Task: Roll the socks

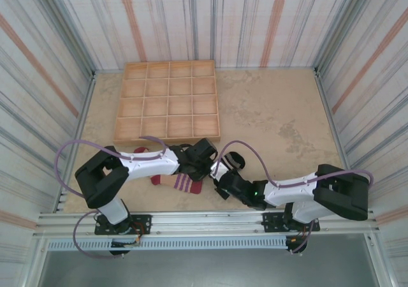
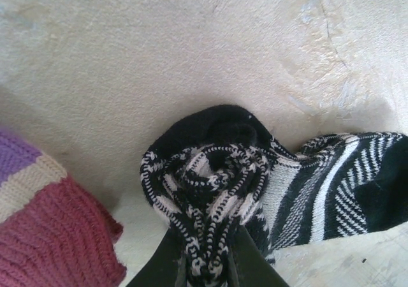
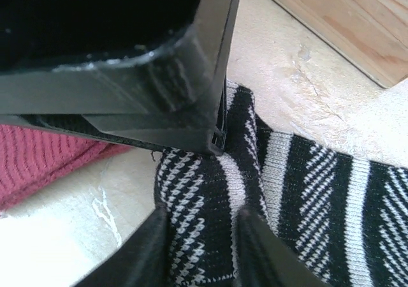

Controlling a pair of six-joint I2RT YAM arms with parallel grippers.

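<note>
Socks lie close together near the front edge of the pale, mottled table, just ahead of my two arm bases. The black sock with grey-white stripes lies flat at one end and is bunched into a knot of folds at the other. My left gripper is clamped on that bunch, with fabric squeezed between its dark fingers. My right gripper straddles the same sock, its fingers touching the knit on both flanks; I cannot tell whether they pinch it. The left gripper's black body crowds the top of my right wrist view.

The beige sock with dark red toe and cuff and purple-white stripes lies just beside the black sock without touching it, and my left arm crosses over its middle. A shallow wooden tray of square compartments stands just behind both.
</note>
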